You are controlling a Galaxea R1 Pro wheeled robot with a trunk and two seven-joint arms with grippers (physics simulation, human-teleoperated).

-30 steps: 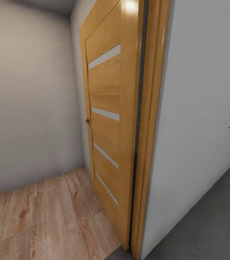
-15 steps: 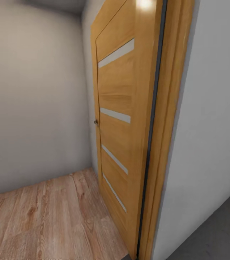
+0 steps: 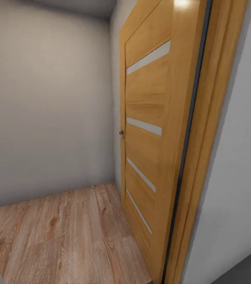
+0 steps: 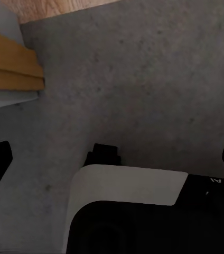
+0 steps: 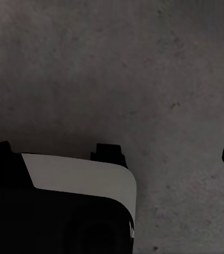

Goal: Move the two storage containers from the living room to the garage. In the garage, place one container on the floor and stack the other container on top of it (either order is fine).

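Transit item: robot at a doorway threshold, no container in hand.

Head view: open wooden door [image 3: 149,130] with pale glass strips, its frame [image 3: 204,157], plain grey wall [image 3: 46,110], light wood plank floor [image 3: 66,232] beyond. Left gripper [image 4: 112,159]: fingers spread wide, empty, over grey concrete floor [image 4: 143,69], with the frame's foot and the plank edge ahead of them. Right gripper [image 5: 112,153]: fingers likewise apart, holding nothing, concrete beneath. Storage containers: not to be seen here; judged to lie further on, in the living room. Handling note: steer the base clear of the door's edge and frame, arms tucked, fingers kept apart for the pick-up.
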